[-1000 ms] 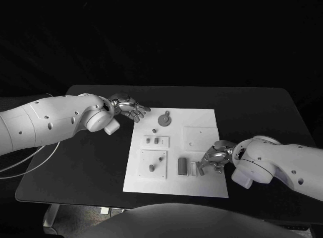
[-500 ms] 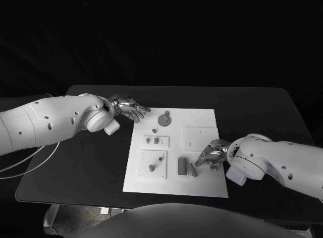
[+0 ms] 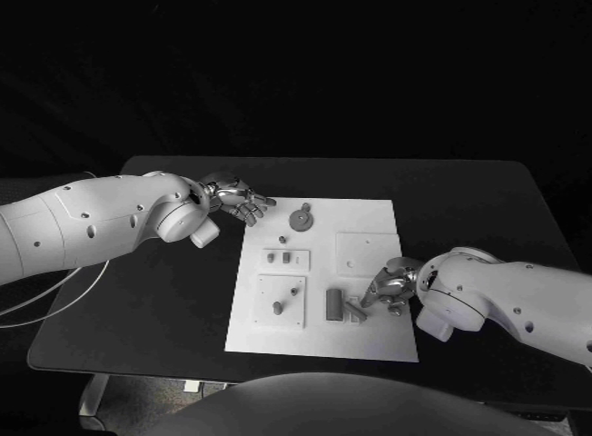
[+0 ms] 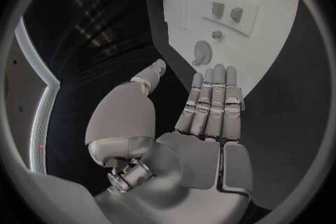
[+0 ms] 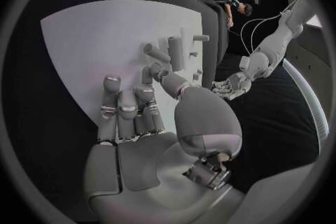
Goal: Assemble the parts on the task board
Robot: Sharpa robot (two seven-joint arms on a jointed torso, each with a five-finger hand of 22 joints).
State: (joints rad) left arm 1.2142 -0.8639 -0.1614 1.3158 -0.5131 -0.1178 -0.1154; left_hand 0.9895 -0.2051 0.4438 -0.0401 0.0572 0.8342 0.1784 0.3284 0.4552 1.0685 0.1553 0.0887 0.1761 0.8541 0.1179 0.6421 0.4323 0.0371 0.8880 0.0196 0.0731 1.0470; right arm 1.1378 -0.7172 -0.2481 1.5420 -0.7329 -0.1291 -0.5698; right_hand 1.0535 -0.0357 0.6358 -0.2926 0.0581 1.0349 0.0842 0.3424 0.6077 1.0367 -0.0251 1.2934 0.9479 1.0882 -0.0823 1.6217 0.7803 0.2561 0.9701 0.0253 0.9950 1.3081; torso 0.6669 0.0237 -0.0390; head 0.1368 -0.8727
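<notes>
The white task board (image 3: 375,218) lies mid-table. On it are a round grey part (image 3: 301,218), a small peg (image 3: 283,240), two small pieces (image 3: 286,259) in a raised plate, a dark bar (image 3: 333,304) and a dark small rod (image 3: 358,312) lying slanted beside it. My right hand (image 3: 389,289) hovers at the board's near right; in the right wrist view its thumb tip (image 5: 165,77) reaches the slanted rod (image 5: 155,55) next to the bar (image 5: 175,51), its other fingers curled and holding nothing. My left hand (image 3: 239,202) is off the board's far left corner, with flat fingers (image 4: 212,102) and nothing in it.
A square raised plate (image 3: 369,252) sits on the board's right half, just beyond my right hand. Another plate (image 3: 265,311) with small pieces lies at the near left. Black table (image 3: 152,300) surrounds the board, with its left and right edges well away.
My right hand has shifted slightly inward toward the dark bar. The dark rod beside the bar has gone from lying parallel to it to lying slanted. The left arm is still.
</notes>
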